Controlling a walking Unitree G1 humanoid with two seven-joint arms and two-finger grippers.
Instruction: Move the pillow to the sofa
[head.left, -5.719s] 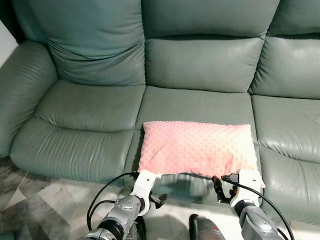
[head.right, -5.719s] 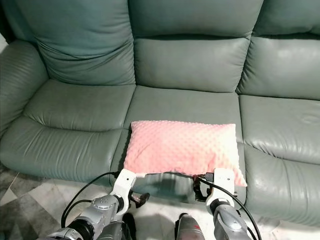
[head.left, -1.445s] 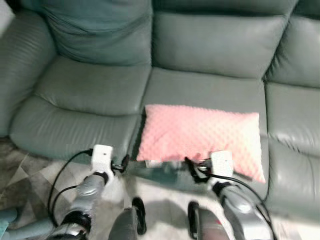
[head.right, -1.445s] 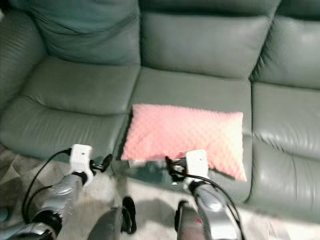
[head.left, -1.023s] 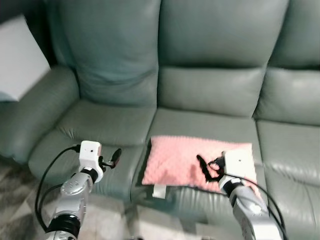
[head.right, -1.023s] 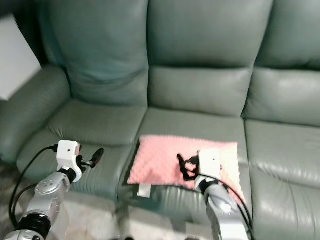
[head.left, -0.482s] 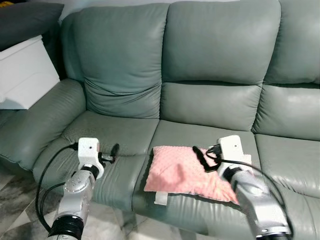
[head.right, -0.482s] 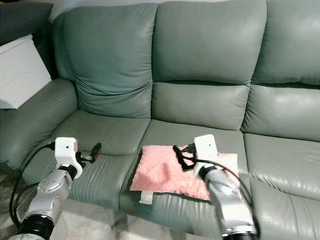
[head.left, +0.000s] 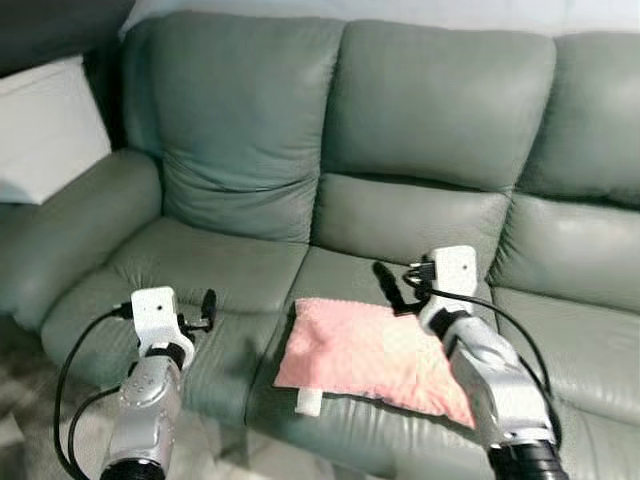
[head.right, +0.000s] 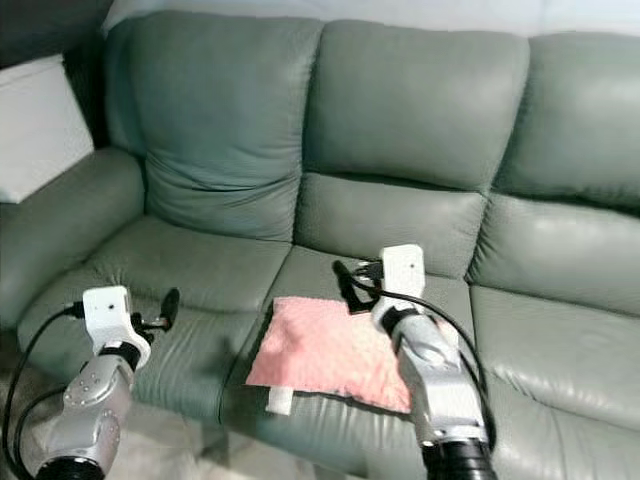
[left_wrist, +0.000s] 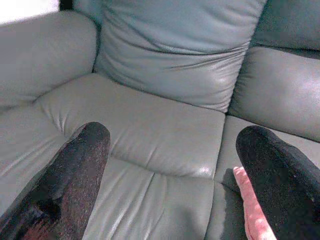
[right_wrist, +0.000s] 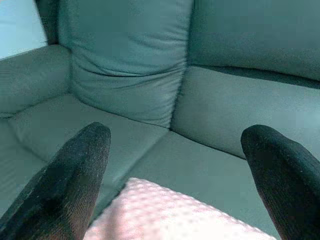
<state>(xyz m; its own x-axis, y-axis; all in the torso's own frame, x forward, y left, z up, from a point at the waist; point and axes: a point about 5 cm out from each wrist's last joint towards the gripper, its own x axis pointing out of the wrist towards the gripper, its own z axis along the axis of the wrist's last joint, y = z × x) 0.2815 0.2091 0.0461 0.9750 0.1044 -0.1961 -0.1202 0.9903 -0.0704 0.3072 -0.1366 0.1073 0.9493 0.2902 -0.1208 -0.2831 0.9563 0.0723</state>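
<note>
Green leather sofa (head.left: 420, 110) spans my head view, three seats wide. Pink dimpled pillow (head.left: 365, 355) lies flat on the middle seat cushion, its front edge close to the seat's lip, a white tag hanging over it. I judge the placing done; what the step needs now is a clean retreat.

Right gripper (head.left: 392, 288) hovers above the pillow's back edge, fingers spread, holding nothing. Left gripper (head.left: 207, 306) hangs over the left seat, well apart from the pillow, fingers also spread and empty.

I would lift both arms straight up and back, so no finger drags the pillow off the lip. Open room: left seat, right seat, backrests behind. White block (head.left: 45, 125) sits past the left armrest.
</note>
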